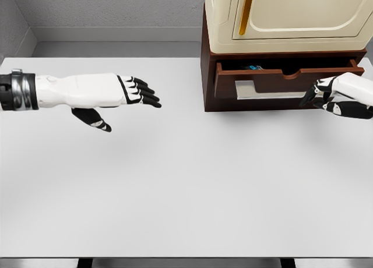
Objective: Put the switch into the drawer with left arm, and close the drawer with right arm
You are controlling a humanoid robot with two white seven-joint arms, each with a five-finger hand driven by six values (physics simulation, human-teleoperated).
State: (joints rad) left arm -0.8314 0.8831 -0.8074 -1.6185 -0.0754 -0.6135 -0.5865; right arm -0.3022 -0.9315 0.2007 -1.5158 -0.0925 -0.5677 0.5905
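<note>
White table (186,192) (grey walls behind) bears a brown cabinet (208,76).

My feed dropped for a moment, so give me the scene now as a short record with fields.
left hand: open, holding nothing, over the table's left side
right hand: fingers curled, at the drawer front, right end
drawer: partly open
switch: small blue thing visible inside the drawer, probably the switch
cabinet: brown, at the table's far right, cream box on top
table: white
</note>
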